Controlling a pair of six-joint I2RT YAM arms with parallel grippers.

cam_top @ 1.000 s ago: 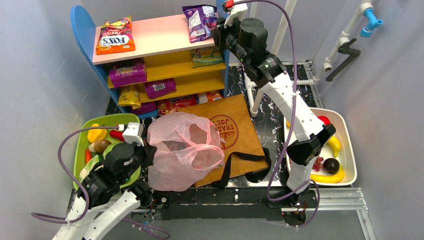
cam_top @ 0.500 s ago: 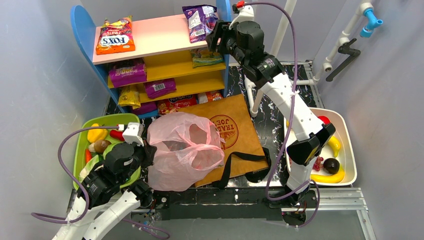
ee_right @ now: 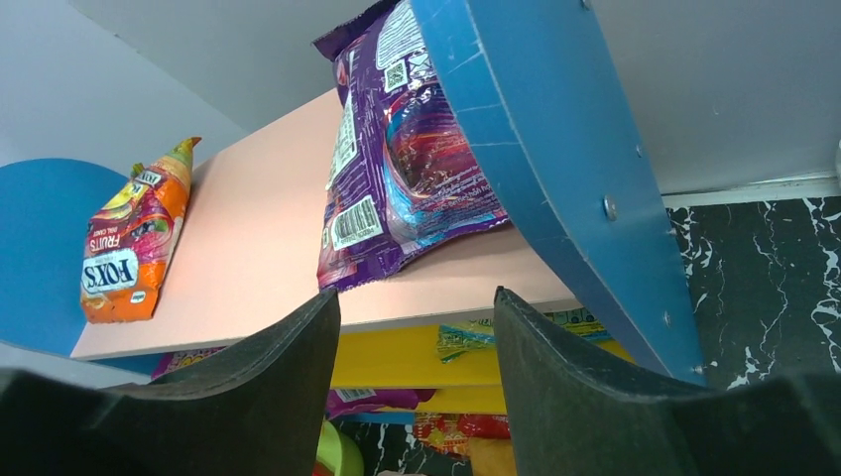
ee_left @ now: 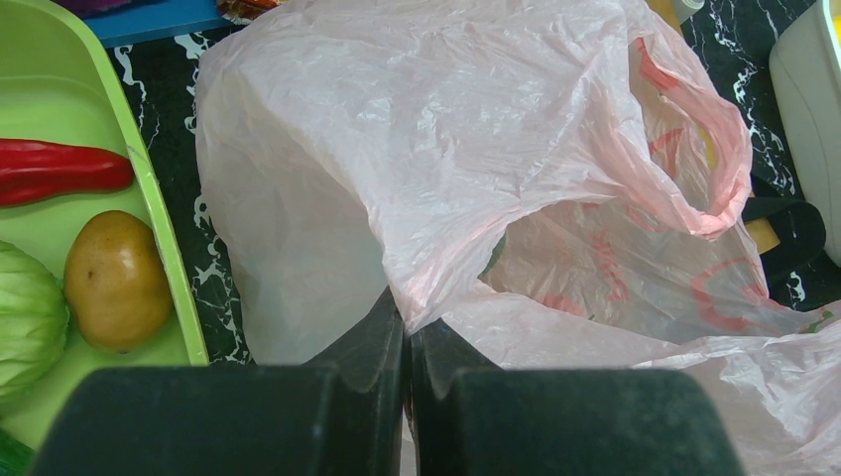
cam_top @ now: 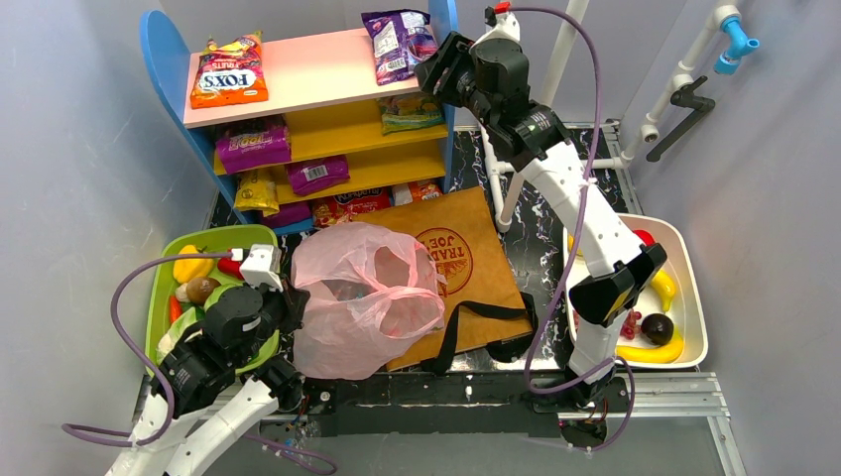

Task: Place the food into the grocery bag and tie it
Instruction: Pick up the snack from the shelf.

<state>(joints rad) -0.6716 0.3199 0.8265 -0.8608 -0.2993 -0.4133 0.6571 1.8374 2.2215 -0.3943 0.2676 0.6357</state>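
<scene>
The pink grocery bag lies crumpled on the table, its mouth open upward. My left gripper is shut on its left rim; the left wrist view shows the jaws pinching the pink film. My right gripper is open and empty, raised at the right end of the shelf's top board, just in front of a purple snack packet. In the right wrist view the packet lies on the pink board above my spread fingers. A teal packet lies on the yellow shelf below.
A blue-sided shelf holds an orange Fox's packet and several other packets. A brown Trader Joe's bag lies flat under the pink bag. A green tray with vegetables is left; a white tub with bananas is right.
My right gripper has turned beside the purple packet, still open. The left gripper keeps hold of the bag's rim and has not moved.
</scene>
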